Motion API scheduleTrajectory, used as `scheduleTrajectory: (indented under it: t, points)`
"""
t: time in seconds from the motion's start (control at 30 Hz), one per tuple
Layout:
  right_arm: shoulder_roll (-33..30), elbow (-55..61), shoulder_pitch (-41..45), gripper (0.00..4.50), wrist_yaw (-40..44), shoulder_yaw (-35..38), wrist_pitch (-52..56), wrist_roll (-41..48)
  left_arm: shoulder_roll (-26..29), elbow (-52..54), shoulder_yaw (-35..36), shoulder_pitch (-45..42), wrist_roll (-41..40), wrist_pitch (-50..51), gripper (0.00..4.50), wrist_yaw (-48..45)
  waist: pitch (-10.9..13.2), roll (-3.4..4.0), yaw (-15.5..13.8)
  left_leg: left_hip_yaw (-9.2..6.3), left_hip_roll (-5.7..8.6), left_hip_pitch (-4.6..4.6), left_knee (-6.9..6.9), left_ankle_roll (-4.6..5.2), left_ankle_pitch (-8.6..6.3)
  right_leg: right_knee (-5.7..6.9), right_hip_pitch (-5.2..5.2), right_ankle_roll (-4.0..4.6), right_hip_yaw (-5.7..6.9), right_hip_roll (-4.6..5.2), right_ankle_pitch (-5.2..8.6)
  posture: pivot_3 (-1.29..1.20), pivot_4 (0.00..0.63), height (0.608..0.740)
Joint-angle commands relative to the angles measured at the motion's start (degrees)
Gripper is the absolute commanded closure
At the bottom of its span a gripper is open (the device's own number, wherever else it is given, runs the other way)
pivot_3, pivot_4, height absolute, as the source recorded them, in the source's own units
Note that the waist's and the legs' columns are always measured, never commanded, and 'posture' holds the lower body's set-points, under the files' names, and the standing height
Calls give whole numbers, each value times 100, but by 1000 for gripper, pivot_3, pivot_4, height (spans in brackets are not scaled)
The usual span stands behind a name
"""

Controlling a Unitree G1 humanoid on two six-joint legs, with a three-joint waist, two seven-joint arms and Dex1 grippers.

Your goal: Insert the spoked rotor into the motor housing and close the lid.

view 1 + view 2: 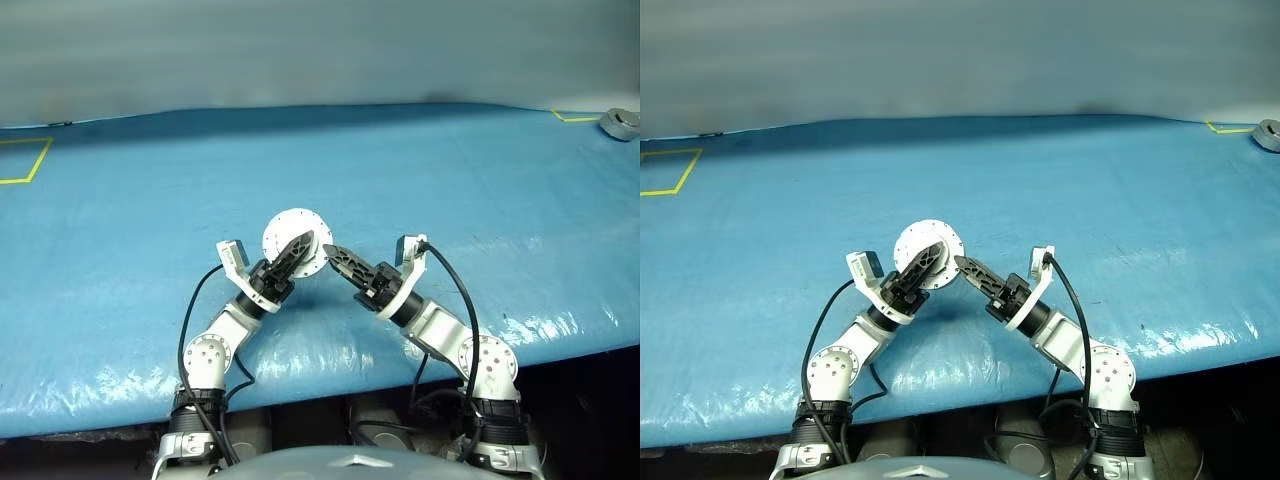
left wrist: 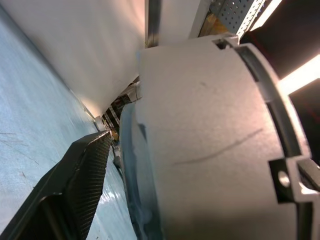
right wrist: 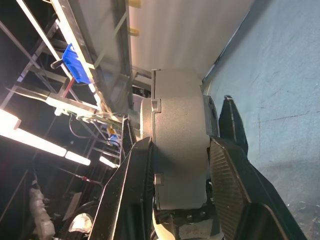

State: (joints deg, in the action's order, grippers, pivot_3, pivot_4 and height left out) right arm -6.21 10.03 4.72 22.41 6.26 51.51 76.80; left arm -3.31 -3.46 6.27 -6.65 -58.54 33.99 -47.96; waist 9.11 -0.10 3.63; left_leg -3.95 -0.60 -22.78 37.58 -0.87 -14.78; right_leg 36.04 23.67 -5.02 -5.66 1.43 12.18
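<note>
Housing: motor housing (image 1: 296, 240) was held up above the blue-covered table (image 1: 120, 290), between the two grippers, its round pale face with a ring of small holes turned toward the head camera.
Housing side: in the right wrist view the motor housing showed as a plain grey drum with small notches along its edge.
Left gripper: left gripper (image 1: 296, 252) reached up and toward the right arm, its black fingers lying across the front face of the housing.
Left jaws: cannot tell whether they were clamped on the housing or only resting against it; in the left wrist view one finger (image 2: 75, 185) lay just beside the grey wall.
Right gripper: right gripper (image 1: 335, 256) pointed toward the left arm, its tips at the housing's rim.
Right jaws: clamped on the motor housing, one finger on each flat face, as the right wrist view showed.
Far corner: small grey object (image 1: 621, 123) lay on the table, well apart from the arms.
Markings: yellow tape outline (image 1: 28, 160) sat at the table's far left.
</note>
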Motion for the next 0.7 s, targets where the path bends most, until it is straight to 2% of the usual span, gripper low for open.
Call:
scheduleTrajectory:
  t: [0.03,0.1,0.33,0.43,0.57,0.7]
  points:
    - [73,423,59,3191,207,14,-101,157,-205,15,-5,-55,0,-141,1665,-72,0,0,-3,0,0,0,0,0,0,0,0,0,0,0,0,0,150,740]
    - [80,449,38,3191,193,15,-124,125,-216,4,20,-34,-25,-180,2087,-62,0,0,-3,0,0,-2,1,0,0,0,0,-1,0,1,-1,0,150,740]
    - [153,423,-63,3191,-10,58,-196,56,-233,-43,80,64,-15,-209,2087,273,0,0,-2,-1,0,-1,1,0,0,0,0,-2,0,0,-1,0,150,740]
    - [64,490,-104,3191,95,-83,-459,-537,-322,13,159,141,-32,-317,2087,552,0,0,0,0,0,-1,1,0,0,0,0,-1,-1,1,-1,0,150,740]
    - [-146,418,-17,1967,289,-340,-676,-1248,-388,-37,247,191,29,-555,2087,854,0,0,9,1,0,-1,4,0,0,0,0,-5,-1,1,-2,0,150,740]
    - [-1,211,107,622,-77,-353,-1179,-2040,-541,-109,543,159,-1,-940,2087,1167,1,-2,0,1,0,-1,6,0,0,1,1,-5,-1,0,-2,0,150,740]
